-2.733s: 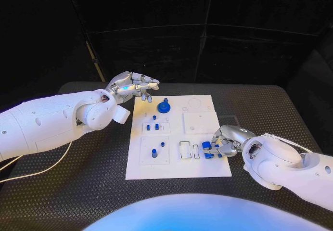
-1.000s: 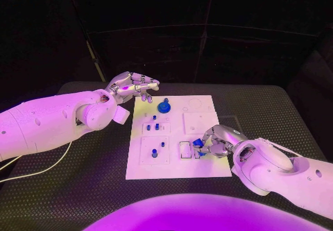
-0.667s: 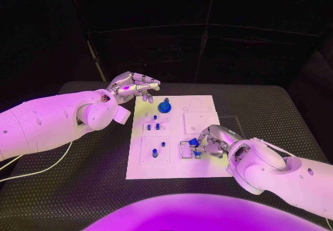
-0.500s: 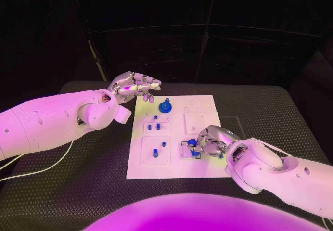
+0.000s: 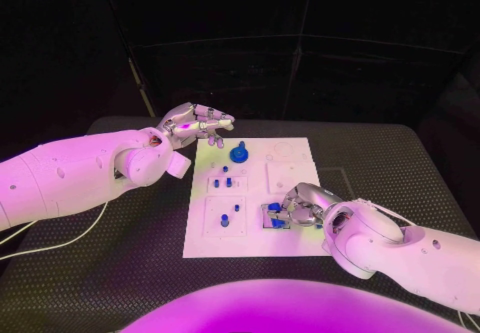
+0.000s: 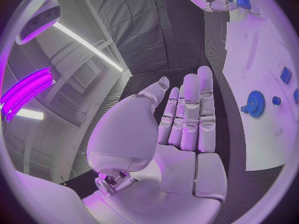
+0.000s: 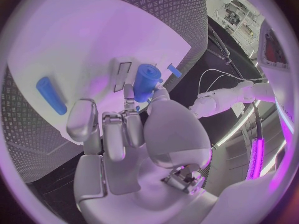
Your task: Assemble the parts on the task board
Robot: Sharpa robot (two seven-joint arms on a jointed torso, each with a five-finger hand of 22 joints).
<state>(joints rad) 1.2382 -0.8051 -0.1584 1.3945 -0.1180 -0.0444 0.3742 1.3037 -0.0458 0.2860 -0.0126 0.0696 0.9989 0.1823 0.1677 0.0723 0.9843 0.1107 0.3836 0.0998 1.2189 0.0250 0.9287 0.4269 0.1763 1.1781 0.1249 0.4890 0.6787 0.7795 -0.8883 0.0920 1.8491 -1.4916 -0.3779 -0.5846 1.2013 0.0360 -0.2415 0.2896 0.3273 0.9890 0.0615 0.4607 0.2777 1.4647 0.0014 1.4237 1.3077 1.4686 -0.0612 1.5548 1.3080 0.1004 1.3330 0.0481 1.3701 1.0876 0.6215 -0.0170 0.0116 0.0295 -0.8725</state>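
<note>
The white task board (image 5: 250, 244) lies in the middle of the black table. My right hand (image 5: 303, 205) hovers low over the board's near right part and pinches a blue cylinder (image 5: 273, 207) between thumb and fingers; the right wrist view shows this cylinder (image 7: 145, 81) over a rectangular slot. A blue rod (image 7: 50, 95) lies loose on the board beside the hand. My left hand (image 5: 195, 125) hangs open above the board's far left corner, its fingers straight (image 6: 190, 115). A blue gear (image 5: 238, 154) stands at the board's far end.
Small blue pegs stand in the left-hand modules (image 5: 222, 183) (image 5: 224, 220). White square modules (image 5: 287, 173) take up the board's right half. A pale cable (image 5: 50, 246) runs over the table at the left. A ribbed black mat (image 5: 400, 173) surrounds the board.
My right hand has carried the blue cylinder leftward, from the board's near right edge to over the slots. The left hand has stayed where it was.
</note>
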